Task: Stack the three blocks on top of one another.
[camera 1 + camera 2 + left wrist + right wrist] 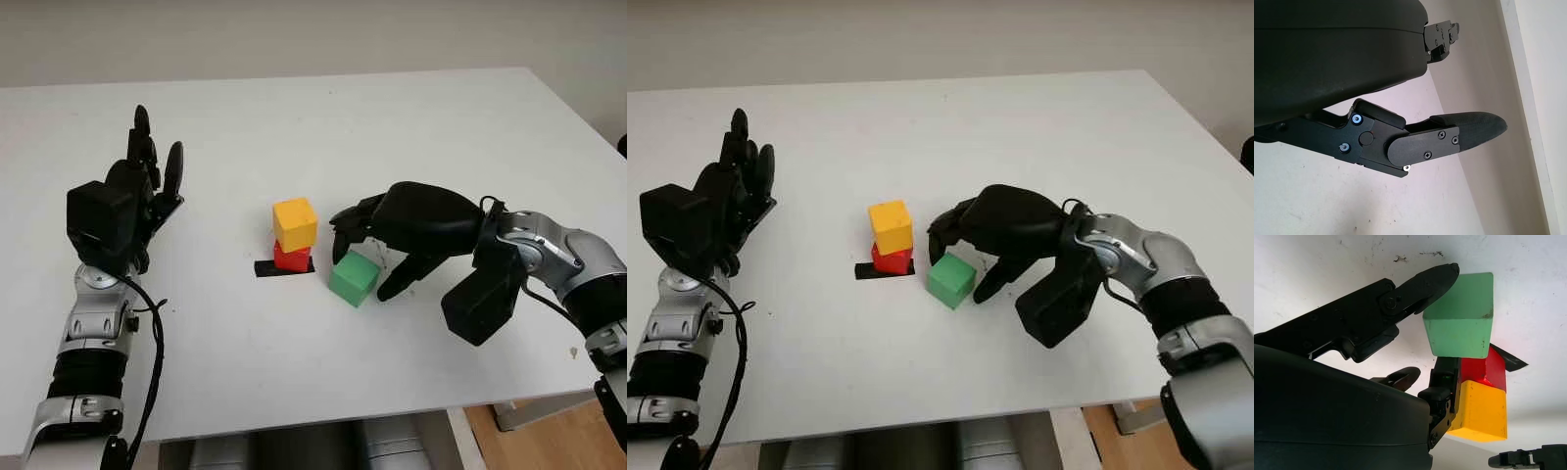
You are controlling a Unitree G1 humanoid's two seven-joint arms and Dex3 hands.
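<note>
I am reaching my right robot hand over the middle of the white surface, and its fingers are closing around the green block. One finger is just off one side of that block, and another finger is lying against the opposite side, between the green block and the stack. The green block is sitting on the surface, just right of and slightly nearer than the stack; whether I am lifting it at all, I cannot tell. The yellow block is sitting on top of the red block, turned a little off the red one's lines. The red block is standing on a strip of black tape stuck to the surface. I am holding my left robot hand open at the far left of the surface, well apart from the blocks, grasping nothing.
</note>
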